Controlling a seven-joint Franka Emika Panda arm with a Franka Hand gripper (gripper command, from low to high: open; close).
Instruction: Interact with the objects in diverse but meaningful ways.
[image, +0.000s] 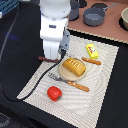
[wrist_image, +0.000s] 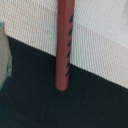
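Stood low over the woven mat (image: 35, 80) on the dark bench (image: 107, 95), the gripper spread wide. Sat on a plate (image: 65, 76) mid-mat, a ridged pastry (image: 73, 66), with fork (image: 67, 81) just in front, knife (image: 92, 61) behind, yellow block (image: 92, 50) beyond that, and tomato (image: 54, 93) near the mat's front edge. Lay across the mat's edge onto the bench, close under the wrist, a thin brown sausage (wrist_image: 64, 45).
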